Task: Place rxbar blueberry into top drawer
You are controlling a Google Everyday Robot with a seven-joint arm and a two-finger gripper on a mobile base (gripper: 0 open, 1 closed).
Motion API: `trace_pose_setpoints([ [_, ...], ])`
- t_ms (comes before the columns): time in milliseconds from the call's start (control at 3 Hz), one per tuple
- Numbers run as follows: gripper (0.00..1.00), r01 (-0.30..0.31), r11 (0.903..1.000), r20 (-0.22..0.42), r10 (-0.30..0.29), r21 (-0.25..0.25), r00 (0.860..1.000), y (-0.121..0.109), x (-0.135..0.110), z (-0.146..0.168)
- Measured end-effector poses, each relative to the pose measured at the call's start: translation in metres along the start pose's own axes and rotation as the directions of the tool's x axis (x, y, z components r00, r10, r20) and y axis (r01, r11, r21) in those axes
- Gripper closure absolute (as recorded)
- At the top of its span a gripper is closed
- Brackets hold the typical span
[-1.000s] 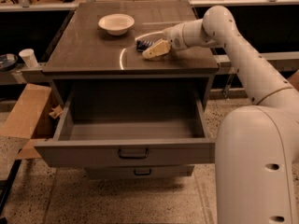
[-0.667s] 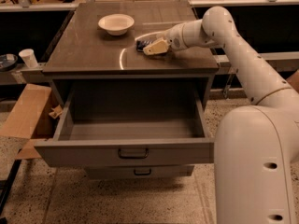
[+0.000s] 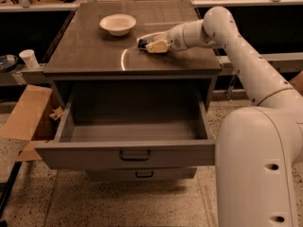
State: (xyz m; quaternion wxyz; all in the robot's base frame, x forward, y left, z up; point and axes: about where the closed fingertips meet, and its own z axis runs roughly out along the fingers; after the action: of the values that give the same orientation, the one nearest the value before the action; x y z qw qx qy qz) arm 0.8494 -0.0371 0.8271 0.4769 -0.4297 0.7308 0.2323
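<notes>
The white jointed robot arm [image 3: 246, 56] reaches from the near right across to the far middle of the dark brown flat-topped desk [image 3: 85, 51]; below the desk top, the wide grey top drawer [image 3: 94, 157] with its dark metal pull handle stands pulled out toward the near side, its inside bare as far as can be seen; the narrower lower drawer [image 3: 109, 175] beneath it is shut; a round white ceramic bowl [image 3: 118, 23] sits at the far left of the desk, apart from the arm; the tan claw [image 3: 152, 46] lies low over the desk just right of the bowl, and looks clamped on the small flat navy-blue rxbar blueberry [image 3: 141, 43], whose dark end pokes out at its left tip; against the frames of a second ago the claw and the bar have together crept a little farther, while bowl and drawers have not stirred; I judge that the grasp is made and the lift is yet to begin, so the bar must next be carried toward the near side and lowered into the open top drawer
</notes>
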Motion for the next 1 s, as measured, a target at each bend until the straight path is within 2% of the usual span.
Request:
trace_pose_setpoints([
  [333,1.00,0.027,0.9995,0.034,-0.027,-0.017,0.999,0.011,-0.017,0.001],
  [667,1.00,0.085,0.9950,0.088,-0.080,-0.052,0.993,0.040,-0.045,-0.008],
  [1000,1.00,0.121,0.9842,0.153,-0.101,-0.129,0.983,0.089,-0.065,-0.007],
])
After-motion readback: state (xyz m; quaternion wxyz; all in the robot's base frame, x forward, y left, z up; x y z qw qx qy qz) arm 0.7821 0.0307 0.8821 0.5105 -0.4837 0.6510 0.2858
